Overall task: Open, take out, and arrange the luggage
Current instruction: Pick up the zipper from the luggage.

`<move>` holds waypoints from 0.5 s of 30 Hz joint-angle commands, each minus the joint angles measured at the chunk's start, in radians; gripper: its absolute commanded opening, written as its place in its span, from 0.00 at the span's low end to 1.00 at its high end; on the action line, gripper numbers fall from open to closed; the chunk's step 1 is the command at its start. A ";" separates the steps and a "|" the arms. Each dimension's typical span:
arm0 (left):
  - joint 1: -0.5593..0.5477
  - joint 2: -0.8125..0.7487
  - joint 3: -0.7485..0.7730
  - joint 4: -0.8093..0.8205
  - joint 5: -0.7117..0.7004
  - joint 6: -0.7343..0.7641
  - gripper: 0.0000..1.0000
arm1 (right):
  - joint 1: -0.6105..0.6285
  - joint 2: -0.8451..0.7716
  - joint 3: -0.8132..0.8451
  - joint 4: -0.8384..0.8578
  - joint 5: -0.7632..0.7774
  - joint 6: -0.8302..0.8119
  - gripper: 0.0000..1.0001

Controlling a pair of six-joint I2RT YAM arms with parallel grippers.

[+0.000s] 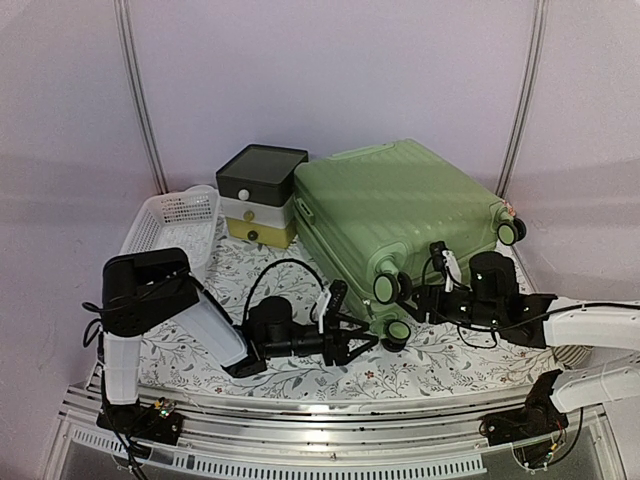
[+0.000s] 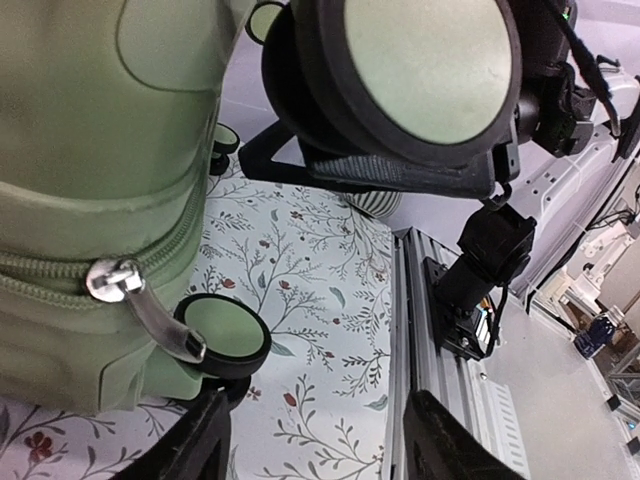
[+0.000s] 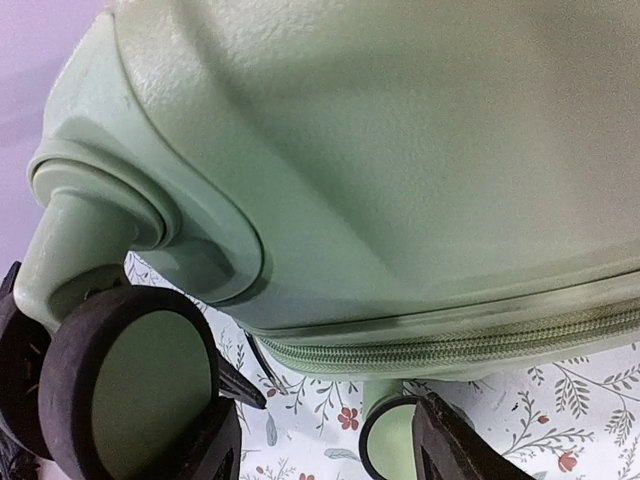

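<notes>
The luggage (image 1: 400, 210) lies flat and closed in the right half of the top view, its ribbed shell up and its wheels toward the arms. I think this lets both arms reach the zipper line that runs around its near edge.

The left gripper (image 1: 352, 345) is a little above the surface, in the centre of the frame, at the luggage's near corner. Its jaws stand apart and hold nothing. In the left wrist view the metal zipper pull (image 2: 140, 305) hangs just above them, beside a black caster wheel (image 2: 225, 335), so the pull is probably what they are aiming at.

The right gripper (image 3: 330, 450) is near the wheels at the near corner of the luggage, jaws also apart and empty, perhaps to steady the shell.

The surface (image 1: 200, 360) has a white cloth with a small floral print. At the upper left stand a white mesh basket (image 1: 175, 225) and a drawer box (image 1: 258, 195) with a dark lid. Behind is a plain lilac wall (image 1: 330, 70).
</notes>
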 commanded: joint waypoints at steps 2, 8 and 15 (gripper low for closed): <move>0.022 -0.014 -0.007 0.024 -0.044 -0.003 0.63 | -0.002 -0.034 -0.030 0.048 -0.019 0.021 0.60; 0.025 0.011 0.007 0.052 -0.065 -0.003 0.54 | -0.018 -0.034 -0.061 0.097 -0.044 0.043 0.60; 0.032 0.042 0.041 0.068 -0.064 -0.020 0.46 | -0.022 -0.014 -0.054 0.105 -0.058 0.039 0.60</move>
